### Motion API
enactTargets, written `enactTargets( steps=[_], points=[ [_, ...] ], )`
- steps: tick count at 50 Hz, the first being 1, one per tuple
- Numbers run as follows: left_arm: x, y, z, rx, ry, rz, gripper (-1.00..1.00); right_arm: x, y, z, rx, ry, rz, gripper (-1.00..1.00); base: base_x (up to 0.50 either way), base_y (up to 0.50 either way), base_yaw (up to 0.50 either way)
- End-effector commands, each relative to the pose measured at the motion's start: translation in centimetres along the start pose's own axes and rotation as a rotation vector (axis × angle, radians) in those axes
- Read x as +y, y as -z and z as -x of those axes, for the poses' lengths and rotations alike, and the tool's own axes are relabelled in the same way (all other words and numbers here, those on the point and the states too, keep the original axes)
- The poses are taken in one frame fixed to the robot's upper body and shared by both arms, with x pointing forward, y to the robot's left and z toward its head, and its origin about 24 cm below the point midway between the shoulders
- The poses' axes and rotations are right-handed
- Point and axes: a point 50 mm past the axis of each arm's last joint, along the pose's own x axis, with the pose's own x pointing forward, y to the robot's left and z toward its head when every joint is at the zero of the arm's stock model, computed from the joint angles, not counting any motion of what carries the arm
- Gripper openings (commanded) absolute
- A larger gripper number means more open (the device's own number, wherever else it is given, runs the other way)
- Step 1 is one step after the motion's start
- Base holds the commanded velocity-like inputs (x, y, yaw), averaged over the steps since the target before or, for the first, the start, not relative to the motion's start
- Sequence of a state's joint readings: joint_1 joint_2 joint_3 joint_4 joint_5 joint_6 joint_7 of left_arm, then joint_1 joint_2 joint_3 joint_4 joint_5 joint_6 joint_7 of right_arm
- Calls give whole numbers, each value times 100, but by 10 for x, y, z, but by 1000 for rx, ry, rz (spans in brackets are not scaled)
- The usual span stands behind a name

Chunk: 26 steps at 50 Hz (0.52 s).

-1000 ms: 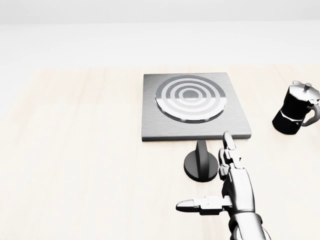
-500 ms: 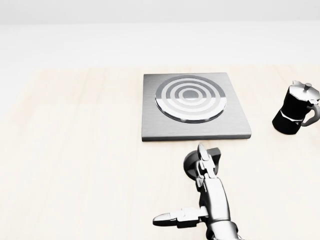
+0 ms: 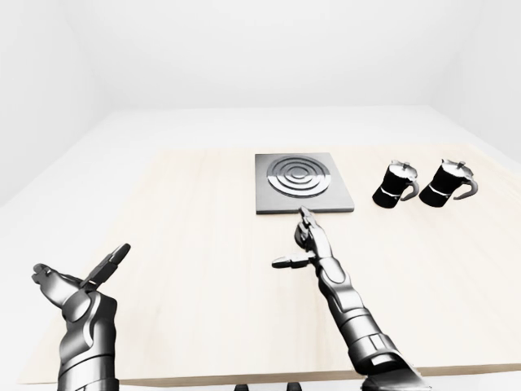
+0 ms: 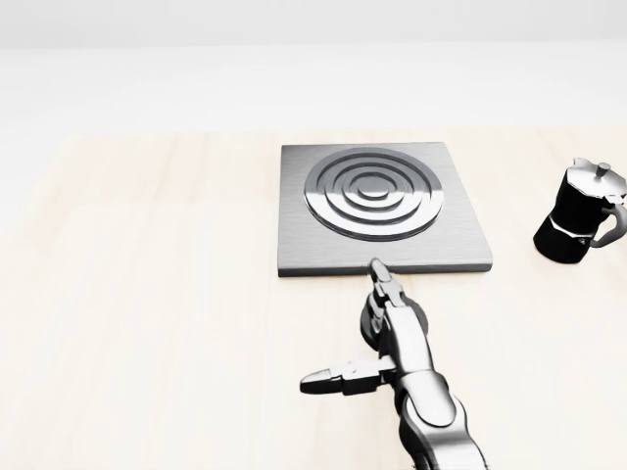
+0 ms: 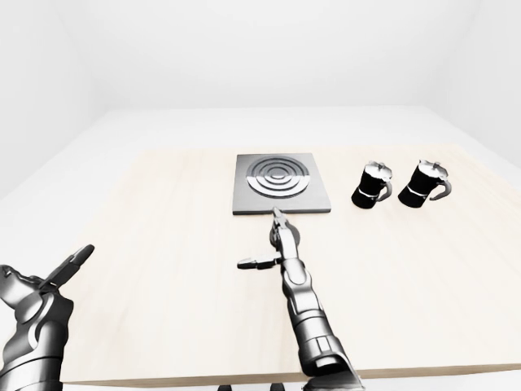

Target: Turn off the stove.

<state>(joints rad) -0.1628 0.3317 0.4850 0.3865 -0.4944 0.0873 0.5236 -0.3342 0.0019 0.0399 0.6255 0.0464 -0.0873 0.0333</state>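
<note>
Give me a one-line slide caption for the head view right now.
Right hand, fingers open, over the dark knob just below the stove; a moka pot stands at right.

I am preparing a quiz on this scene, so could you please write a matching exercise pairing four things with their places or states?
Things:
1. stove
2. knob
3. moka pots
4. left robot hand

Places or states:
A. raised and open, at the left-eye view's lower left
B. to the right of the stove
C. mostly hidden under the right robot hand
D. grey square plate with rings

Pairs: 1-D, 2-C, 3-B, 4-A
</note>
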Motion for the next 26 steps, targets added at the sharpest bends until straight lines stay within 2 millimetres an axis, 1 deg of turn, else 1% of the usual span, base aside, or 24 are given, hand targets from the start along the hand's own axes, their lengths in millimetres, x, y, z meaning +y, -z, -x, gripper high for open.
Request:
enactTargets(
  steps=[1,4,5,9,11,12,13,14,15,16,17,19,20,21,22,23,24,26],
  points=[
    [-1,2,0,6,0,-7,100,-90,-30,-23,36,250,11,100,0,0,0],
    [0,-3,1,-14,5,5,100,-102,-52,-25,-28,282,38,100,0,0,0],
    [0,-3,1,-12,4,5,100,-110,-65,-24,-72,297,39,100,0,0,0],
    [0,-4,1,-14,3,8,100,-121,-87,-25,-94,306,72,100,0,0,0],
    [0,0,0,0,-2,-2,100,-128,-107,-22,-104,327,111,100,1,0,0],
    [0,1,-1,5,-3,-5,100,-129,-120,-19,-147,330,136,100,1,0,0],
    [0,1,0,5,-2,-5,100,-130,-132,-16,-195,335,157,100,0,0,0],
    [0,0,0,-1,0,-1,100,-129,-156,-10,-291,326,198,100,1,0,0],
    [-1,2,0,6,-2,-5,100,-127,-167,-6,-338,321,218,100,0,0,0],
    [-1,2,-1,7,-2,-6,100,-127,-168,-6,-343,320,220,100,0,0,0],
    [0,0,0,-1,1,-3,100,-124,-188,0,-413,307,266,100,0,0,0],
    [0,0,0,1,0,-3,100,-121,-208,6,-486,296,308,100,0,0,0],
    [0,1,0,2,-1,-4,100,-119,-215,8,-510,289,323,100,0,0,0],
    [1,-1,1,-6,1,2,100,-115,-231,13,-565,275,356,100,0,0,0],
    [1,-1,1,-7,2,2,100,-114,-232,14,-569,274,359,100,0,0,0],
    [1,-2,1,-10,3,4,100,-111,-244,18,-615,266,389,100,0,0,0],
    [1,-2,1,-11,3,4,100,-110,-245,19,-618,265,392,100,0,0,0],
    [1,-5,2,-22,6,11,100,-105,-257,23,-659,249,421,100,0,0,0]
  ],
)
